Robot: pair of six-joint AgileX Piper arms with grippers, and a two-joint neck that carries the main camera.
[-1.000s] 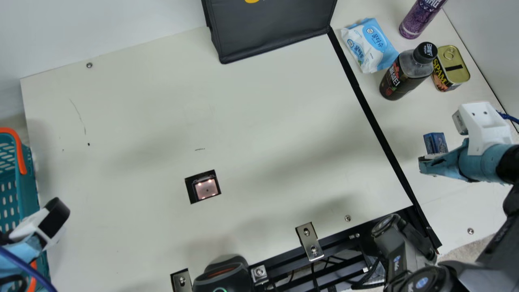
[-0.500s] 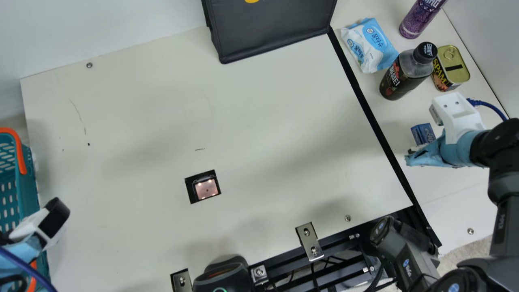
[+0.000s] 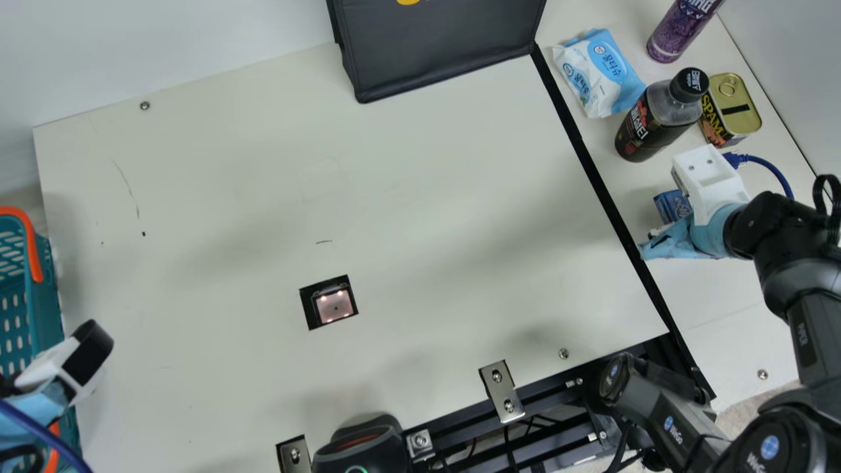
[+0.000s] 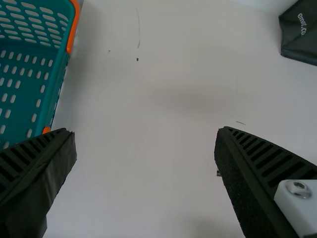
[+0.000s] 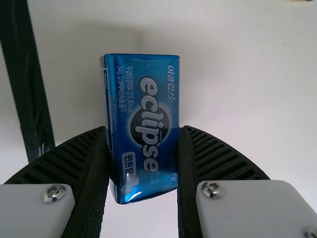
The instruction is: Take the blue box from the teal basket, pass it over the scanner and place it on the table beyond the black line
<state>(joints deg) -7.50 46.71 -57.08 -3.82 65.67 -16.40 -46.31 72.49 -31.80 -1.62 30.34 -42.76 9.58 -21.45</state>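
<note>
Right side of the main view, and the right gripper (image 3: 663, 228) has the blue box (image 3: 670, 205) pinched between its fingers, one end jutting past the tips! Lower left, the left gripper (image 3: 49, 397) gapes wide.

Holds the jointed black right arm (image 3: 782, 263) bent over the right side, its light-blue-wrapped right gripper (image 3: 670, 240) pointing leftward, with two black ribbed fingers (image 5: 81, 161) clamped in a grip. Rests the light-blue-wrapped left gripper (image 3: 29, 410) at near left, with matching fingers (image 4: 37, 166) parted wide.
</note>
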